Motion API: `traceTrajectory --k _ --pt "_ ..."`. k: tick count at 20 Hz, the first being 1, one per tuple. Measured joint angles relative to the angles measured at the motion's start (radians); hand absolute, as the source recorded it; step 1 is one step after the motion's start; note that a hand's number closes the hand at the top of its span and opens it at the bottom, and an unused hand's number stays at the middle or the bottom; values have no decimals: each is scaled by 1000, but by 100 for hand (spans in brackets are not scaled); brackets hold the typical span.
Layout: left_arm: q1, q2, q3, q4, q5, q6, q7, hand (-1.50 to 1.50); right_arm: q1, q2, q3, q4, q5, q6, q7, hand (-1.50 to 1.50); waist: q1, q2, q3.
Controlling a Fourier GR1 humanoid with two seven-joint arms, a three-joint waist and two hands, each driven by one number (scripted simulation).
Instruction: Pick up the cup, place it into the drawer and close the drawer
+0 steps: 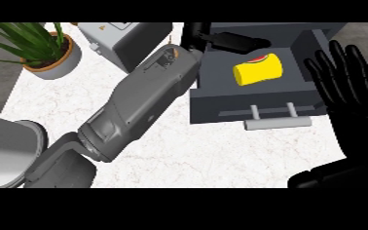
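A yellow cup (259, 69) with a red mark near its top lies on its side inside the open dark grey drawer (251, 105). The drawer's light grey bar handle (277, 122) faces me. My left forearm crosses the counter from the lower left, and my left hand (233, 40) reaches over the drawer's back edge, fingers stretched out and apart from the cup. At the right edge, beside the drawer, my right hand (338, 83) stays open with fingers up.
A potted green plant (45, 48) stands at the upper left of the white marble counter (215, 156). A grey box-shaped appliance (122, 38) sits behind my left forearm. A grey rounded object (16, 151) shows at the lower left edge.
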Motion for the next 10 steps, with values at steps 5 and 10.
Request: traceTrajectory --k 5,10 --pt "46 23 50 -68 12 -15 13 -150 30 -46 -13 -51 -25 42 28 150 42 -11 -1" --pt "145 103 83 -190 26 -22 35 -150 82 -126 -22 -72 29 129 2 150 72 -20 -1"
